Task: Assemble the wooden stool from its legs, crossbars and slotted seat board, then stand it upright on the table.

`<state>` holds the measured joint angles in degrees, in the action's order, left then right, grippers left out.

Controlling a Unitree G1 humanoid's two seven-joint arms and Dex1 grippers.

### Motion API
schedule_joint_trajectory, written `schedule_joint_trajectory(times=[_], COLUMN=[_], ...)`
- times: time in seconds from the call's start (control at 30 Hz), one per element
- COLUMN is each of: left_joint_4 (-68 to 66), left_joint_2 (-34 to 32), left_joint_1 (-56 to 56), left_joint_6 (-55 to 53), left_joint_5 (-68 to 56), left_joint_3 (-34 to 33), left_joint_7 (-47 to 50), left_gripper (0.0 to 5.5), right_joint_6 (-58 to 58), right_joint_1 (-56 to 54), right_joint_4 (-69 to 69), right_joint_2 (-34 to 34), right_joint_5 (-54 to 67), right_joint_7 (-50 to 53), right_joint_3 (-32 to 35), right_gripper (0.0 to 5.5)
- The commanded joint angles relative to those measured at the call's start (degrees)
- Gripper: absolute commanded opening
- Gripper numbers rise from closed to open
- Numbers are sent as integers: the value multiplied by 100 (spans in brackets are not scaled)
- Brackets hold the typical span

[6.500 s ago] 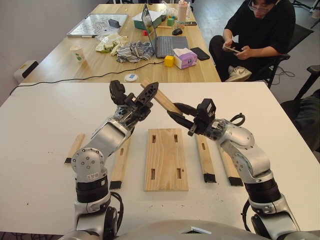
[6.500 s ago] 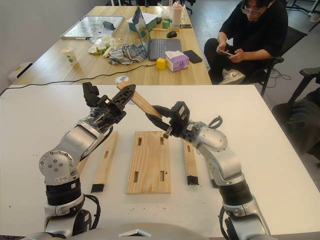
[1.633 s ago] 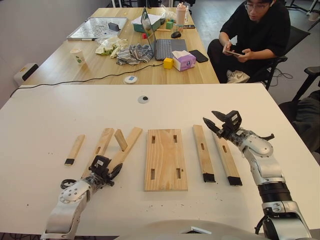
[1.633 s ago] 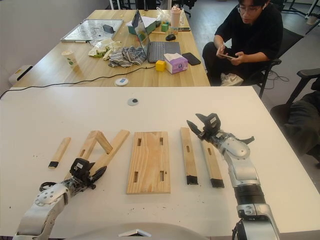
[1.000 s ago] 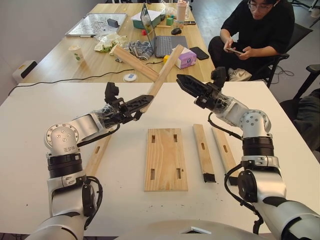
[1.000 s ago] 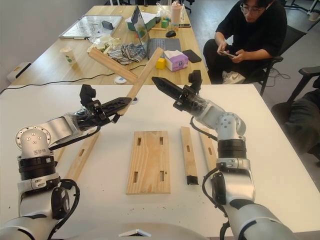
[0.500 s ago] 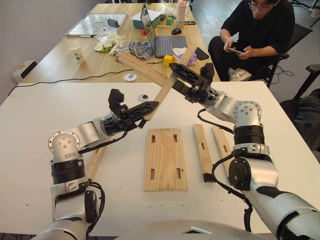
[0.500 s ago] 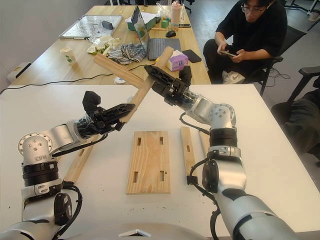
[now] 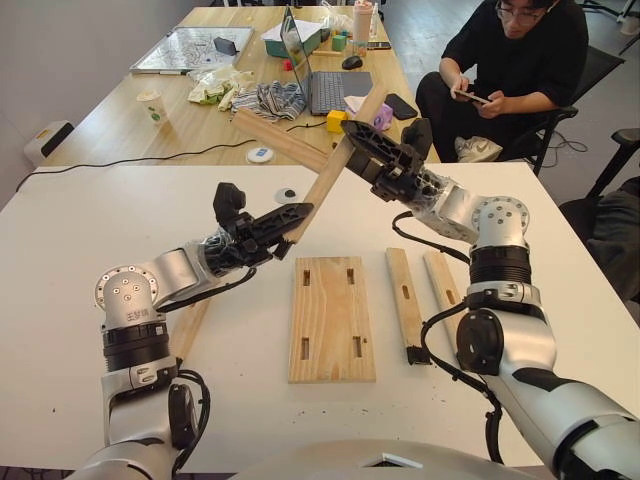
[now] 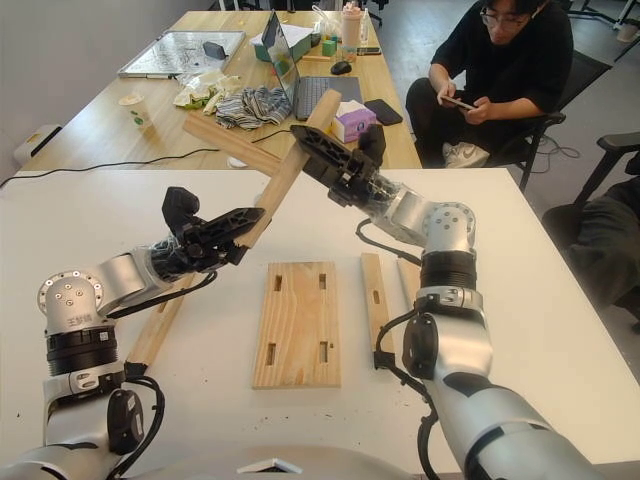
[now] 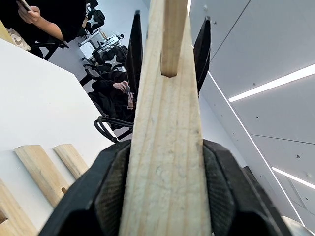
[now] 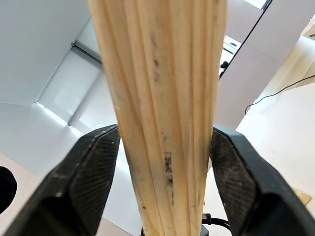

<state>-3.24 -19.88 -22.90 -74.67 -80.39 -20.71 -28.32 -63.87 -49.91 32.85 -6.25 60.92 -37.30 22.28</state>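
**Left claw clamped, right claw closing on one raised leg, crossbar plugged into it**

The raised leg is a flat slat of pale, straight-grained wood, slanting in the air above the white tabletop. The left claw is closed on its lower end. In the left wrist view its two slim black fingers run up either side of the slat, pressed against its edges. The right claw is closing on the same slat nearer its upper end. In the right wrist view its dark, stippled pads stand on either side of the streaked wood.

A crossbar, a narrower strip of the same wood, sits with one end in the leg's slot and juts up and away to the robot's left.

The seat board lies flat at the middle of the tabletop, a plain rectangle with four small rectangular slots. Just to its right lie two more legs, side by side, the one nearer the board showing small slots and a dark cap on its near end. One further leg lies to the board's left, under the left arm.
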Motion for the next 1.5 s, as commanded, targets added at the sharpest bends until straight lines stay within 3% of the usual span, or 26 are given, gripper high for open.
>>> schedule_joint_trajectory(times=[0.03,0.1,0.33,0.37,0.57,0.7,0.8,0.93,1.17,1.5], left_joint_4=[115,133,101,24,-207,-338,-714,-938,-873,-843], left_joint_2=[-33,-37,-114,-153,-436,-964,-1280,-1084,-871,-806], left_joint_1=[54,66,36,24,213,812,1239,1175,1151,1202], left_joint_6=[40,51,98,164,183,286,1047,1641,1835,1795], left_joint_5=[-117,-132,-8,180,456,983,1807,1882,2012,2076], left_joint_3=[-3,12,54,93,83,149,131,-493,-609,-614], left_joint_7=[88,106,159,190,-135,-648,-1008,-860,-754,-780], left_gripper=[204,204,203,239,333,395,398,398,398,398], right_joint_6=[-50,-12,2,29,471,741,931,1103,1709,1853], right_joint_1=[-143,-156,-168,-170,-65,381,1420,2719,3246,3446], right_joint_4=[55,103,136,130,37,-545,-1815,-3517,-4024,-4192], right_joint_2=[105,147,180,160,-31,-541,-1255,-1966,-1878,-1710], right_joint_5=[6,-67,-94,-116,-503,-897,-1256,-1502,-1924,-1729], right_joint_7=[96,130,178,166,-62,-670,-1415,-2021,-2049,-1880], right_joint_3=[51,31,22,13,-84,-389,-939,-1622,-2216,-2409], right_gripper=[242,211,210,210,210,209,208,207,206,206])
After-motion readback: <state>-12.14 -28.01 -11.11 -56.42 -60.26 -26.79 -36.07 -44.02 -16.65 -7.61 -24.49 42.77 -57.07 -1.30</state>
